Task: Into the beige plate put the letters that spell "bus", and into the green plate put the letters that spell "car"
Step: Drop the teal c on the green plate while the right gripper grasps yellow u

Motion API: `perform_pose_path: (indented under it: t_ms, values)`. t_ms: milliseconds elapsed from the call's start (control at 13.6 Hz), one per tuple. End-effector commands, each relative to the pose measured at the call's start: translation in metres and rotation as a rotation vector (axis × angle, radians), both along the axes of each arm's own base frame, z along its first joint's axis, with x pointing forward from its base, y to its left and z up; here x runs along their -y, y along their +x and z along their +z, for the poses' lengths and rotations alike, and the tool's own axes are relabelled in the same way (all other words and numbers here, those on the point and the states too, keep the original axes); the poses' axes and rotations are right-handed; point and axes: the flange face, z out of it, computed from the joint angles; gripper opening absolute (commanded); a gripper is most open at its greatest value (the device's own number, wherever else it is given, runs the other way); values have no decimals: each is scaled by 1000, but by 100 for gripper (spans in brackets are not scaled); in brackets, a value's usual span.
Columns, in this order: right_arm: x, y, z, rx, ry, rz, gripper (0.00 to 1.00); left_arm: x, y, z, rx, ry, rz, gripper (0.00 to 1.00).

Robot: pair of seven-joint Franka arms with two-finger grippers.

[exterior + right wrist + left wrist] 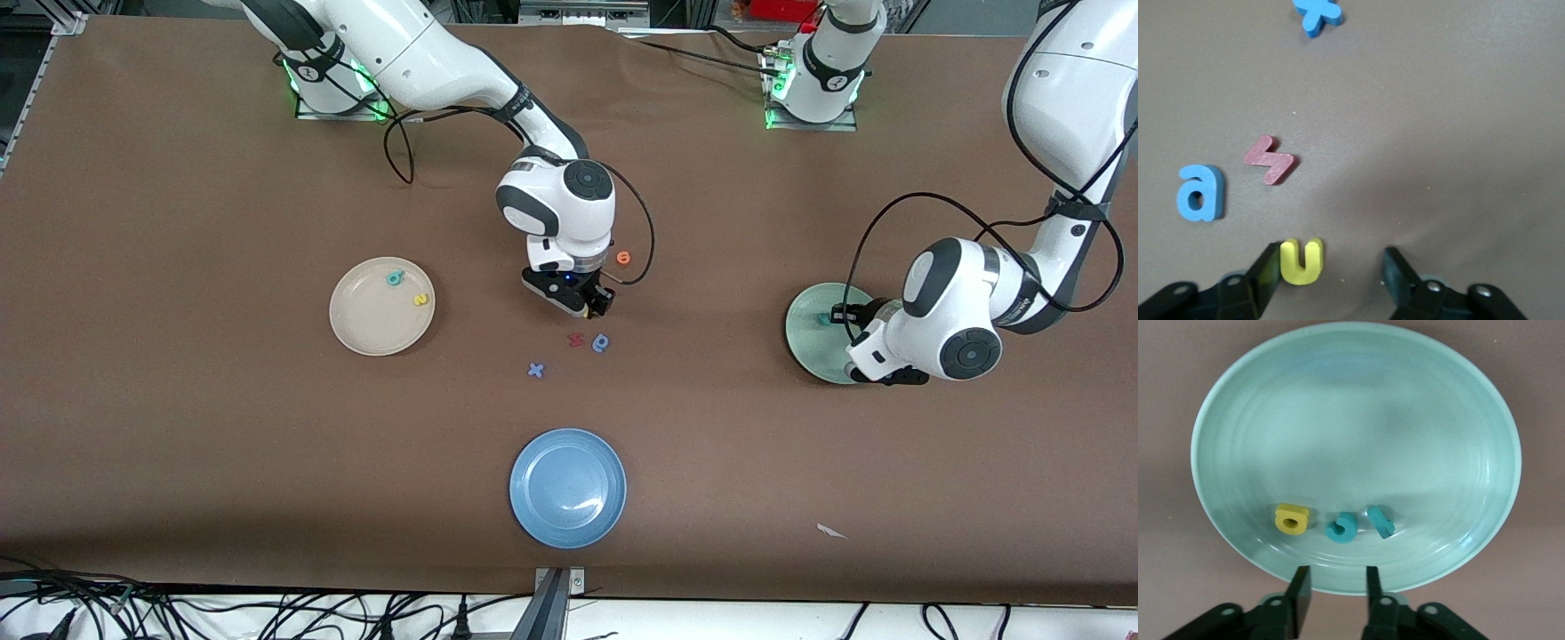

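Fingers of the right gripper (1331, 270) are seen parted low over the brown table (178, 444), with the small yellow foam "u" (1301, 261) lying between them, against one finger and apart from the other. Just beside it on the table are found a red zigzag foam letter (1270, 159), a blue foam "a" (1201, 193) and a blue foam "x" (1317, 13); an orange round foam letter (624, 258) lies by the right arm's wrist. The left gripper (1333, 587) is held over the rim of the round pale mint-green plate (1358, 400), its fingers a narrow gap apart and empty. Inside that plate a yellow foam "a" (1292, 519), a teal foam "c" (1341, 527) and a teal foam "r" (1381, 521) are lined up. A teal foam "b" (395, 278) and a yellow foam "s" (420, 300) are seen in the round cream-beige plate (369, 333). A bright blue round plate (568, 487) is set nearest the front camera.
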Motion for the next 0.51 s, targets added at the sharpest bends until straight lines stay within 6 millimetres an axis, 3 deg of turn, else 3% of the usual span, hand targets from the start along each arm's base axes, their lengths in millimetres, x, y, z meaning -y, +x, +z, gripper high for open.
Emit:
perform_pose_path:
  t_ms: [0, 367, 440]
  values:
    - [-4, 0, -14, 13, -19, -4, 54, 0, 5, 21, 35, 14, -18, 99]
    - [-2, 0, -15, 16, -25, 3, 17, 17, 26, 97, 156, 28, -26, 99]
    - [-2, 1, -14, 18, -25, 3, 15, 16, 31, 117, 167, 37, -22, 99]
